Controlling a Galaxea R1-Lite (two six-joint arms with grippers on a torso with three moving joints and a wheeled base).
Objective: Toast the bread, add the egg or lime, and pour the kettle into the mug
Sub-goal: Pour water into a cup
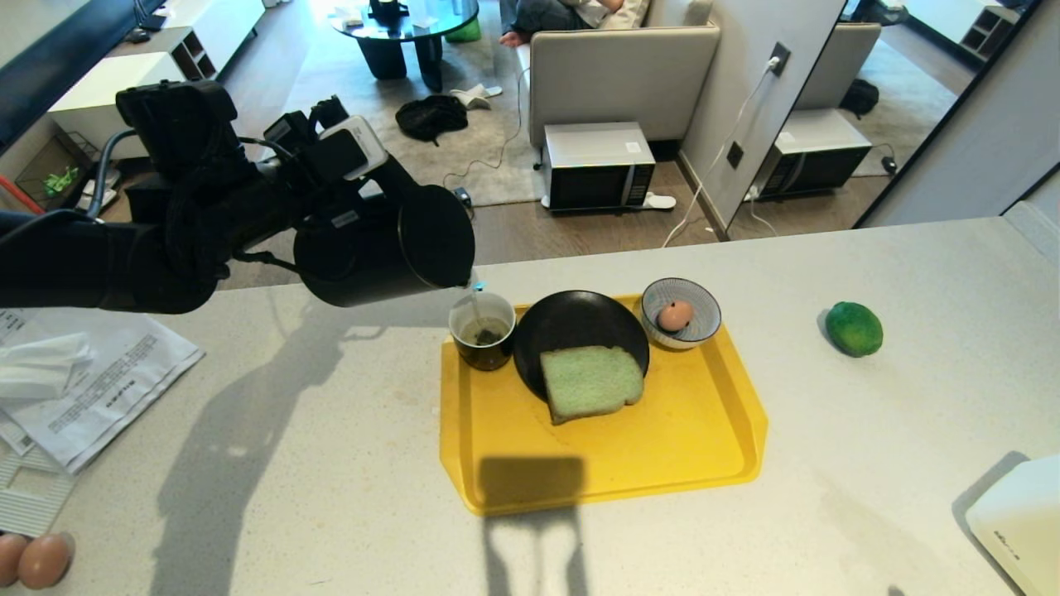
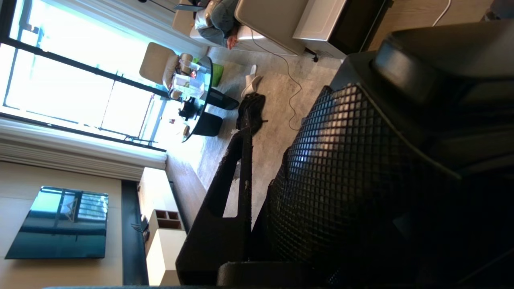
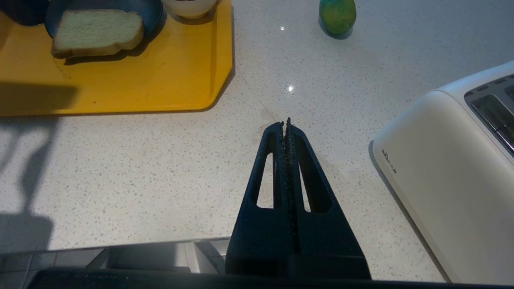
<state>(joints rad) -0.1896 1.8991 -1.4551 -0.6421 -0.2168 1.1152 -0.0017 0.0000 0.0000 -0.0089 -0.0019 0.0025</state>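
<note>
My left gripper (image 1: 331, 194) is shut on the handle of the black kettle (image 1: 381, 248), held tilted above the counter, left of centre. Its spout hangs over the black mug (image 1: 482, 331), and a thin stream runs into the mug, which has a tea bag inside. In the left wrist view one finger (image 2: 237, 180) lies beside the kettle's ribbed handle (image 2: 341, 160). The pale green bread (image 1: 591, 382) lies on a black plate (image 1: 571, 319). The egg (image 1: 675, 315) sits in a blue-striped bowl (image 1: 702, 327). The lime (image 1: 854, 329) rests on the counter to the right. My right gripper (image 3: 286, 122) is shut and empty near the counter's front edge.
A yellow tray (image 1: 662, 447) carries the mug, plate and bowl. A white toaster (image 1: 1019, 521) stands at the front right. Papers (image 1: 83, 389) lie at the left, and two brown eggs (image 1: 37, 559) sit at the front left corner.
</note>
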